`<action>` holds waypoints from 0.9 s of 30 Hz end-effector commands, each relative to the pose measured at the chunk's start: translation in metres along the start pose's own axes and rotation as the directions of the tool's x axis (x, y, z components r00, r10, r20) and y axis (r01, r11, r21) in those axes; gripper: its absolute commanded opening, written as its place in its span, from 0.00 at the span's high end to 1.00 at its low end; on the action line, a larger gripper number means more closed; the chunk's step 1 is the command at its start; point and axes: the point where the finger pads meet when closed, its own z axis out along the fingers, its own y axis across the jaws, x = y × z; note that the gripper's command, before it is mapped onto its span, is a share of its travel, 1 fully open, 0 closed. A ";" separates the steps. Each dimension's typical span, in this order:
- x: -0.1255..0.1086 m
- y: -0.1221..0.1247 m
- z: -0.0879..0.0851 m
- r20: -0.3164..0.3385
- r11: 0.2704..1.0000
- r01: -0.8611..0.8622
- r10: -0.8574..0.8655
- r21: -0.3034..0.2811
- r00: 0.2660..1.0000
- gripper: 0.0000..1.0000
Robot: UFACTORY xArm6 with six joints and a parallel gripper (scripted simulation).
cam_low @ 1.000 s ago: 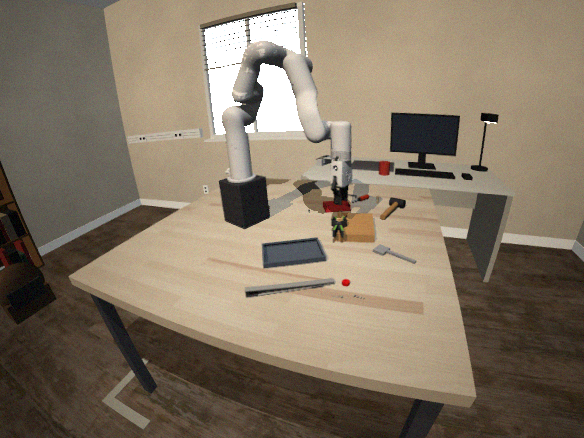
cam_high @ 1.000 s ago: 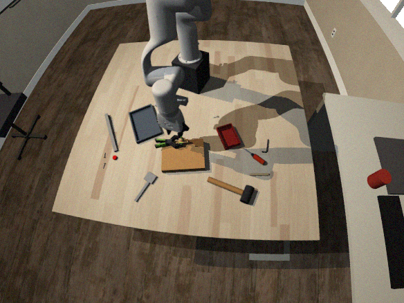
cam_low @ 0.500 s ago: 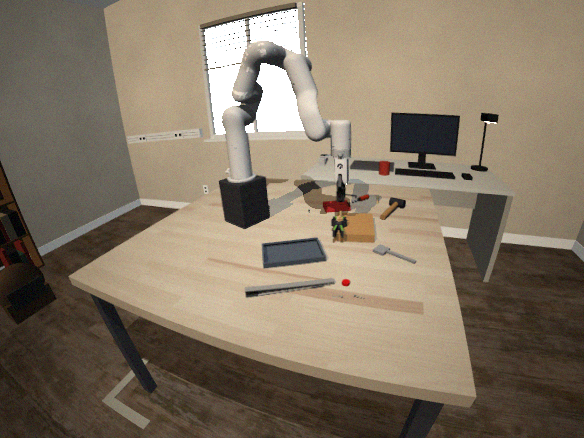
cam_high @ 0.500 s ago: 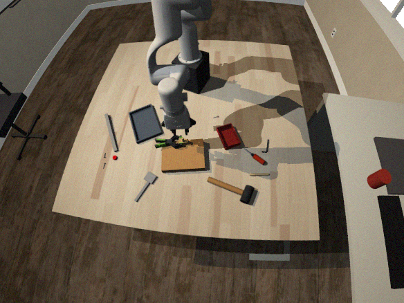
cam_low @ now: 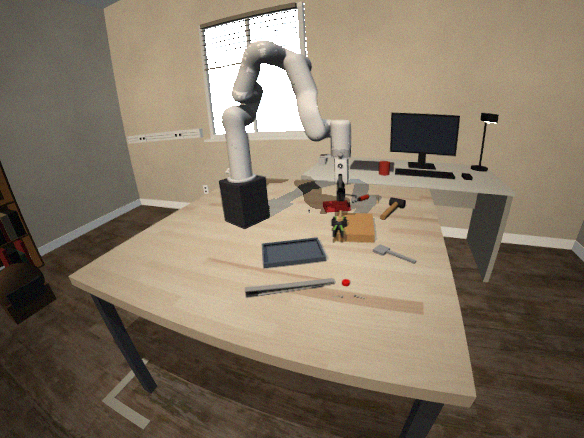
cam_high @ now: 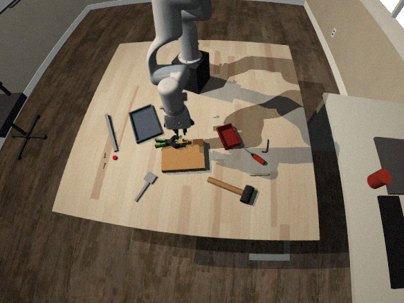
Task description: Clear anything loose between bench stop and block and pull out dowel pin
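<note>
The bench board (cam_high: 183,158) lies in the middle of the table. A black and green spring clamp (cam_high: 168,142) sits at its far left corner, over the small wooden block (cam_high: 183,142) next to the stop. The dowel pin (cam_low: 340,214) stands up from the block; it is very small. My gripper (cam_high: 180,131) hangs straight down just above the clamp and block, fingers narrowed but apart, with nothing between them. It also shows in the exterior view (cam_low: 340,193), a little above the pin's top. I cannot tell whether anything loose lies between block and stop.
A grey tray (cam_high: 146,123) lies left of the gripper and a red bin (cam_high: 228,135) right of it. A screwdriver (cam_high: 256,157), hex key (cam_high: 267,145), loose dowel (cam_high: 259,174), mallet (cam_high: 232,189), scraper (cam_high: 146,186), metal bar (cam_high: 111,132) and red button (cam_high: 115,157) lie around.
</note>
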 end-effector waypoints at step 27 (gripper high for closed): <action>-0.002 0.000 0.011 0.004 1.000 0.000 0.000 0.000 1.000 0.72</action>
